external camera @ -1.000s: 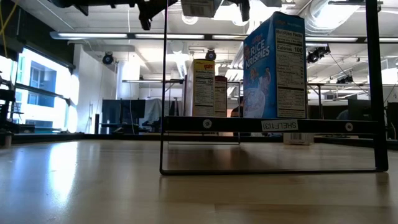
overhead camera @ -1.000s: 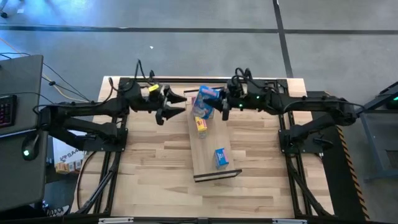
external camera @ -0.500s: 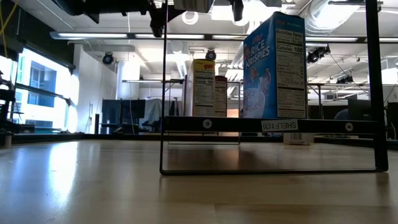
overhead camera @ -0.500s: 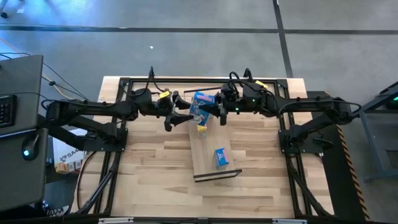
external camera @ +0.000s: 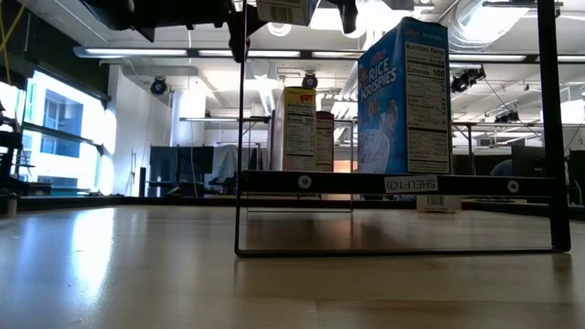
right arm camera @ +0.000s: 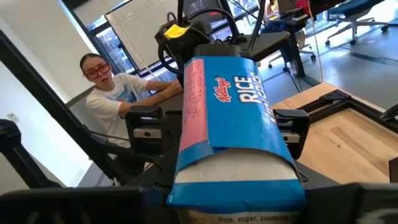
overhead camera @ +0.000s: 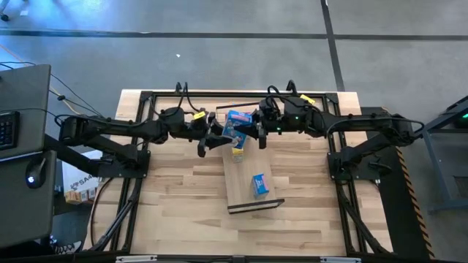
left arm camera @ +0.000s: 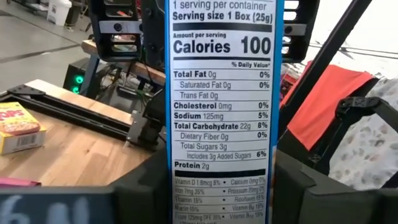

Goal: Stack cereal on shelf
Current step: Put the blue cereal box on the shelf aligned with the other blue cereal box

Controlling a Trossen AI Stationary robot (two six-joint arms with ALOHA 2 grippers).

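left tool (overhead camera: pixel 216 136): grip unclear | right tool (overhead camera: pixel 254 130): clamps glossy blue cardboard box (overhead camera: pixel 238 120)

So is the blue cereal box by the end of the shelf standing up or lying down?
Standing up. The blue cereal box stands tall on the shelf in the low view, its nutrition panel reading the right way up.

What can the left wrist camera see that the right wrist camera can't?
Only the left wrist view shows the nutrition label on the held blue box and a yellow box lying on the table. Only the right wrist view shows the blue box's front with its name and pink edge, and a person sitting behind. Both show the same blue box, held in the air between the two arms, with the wooden table below.
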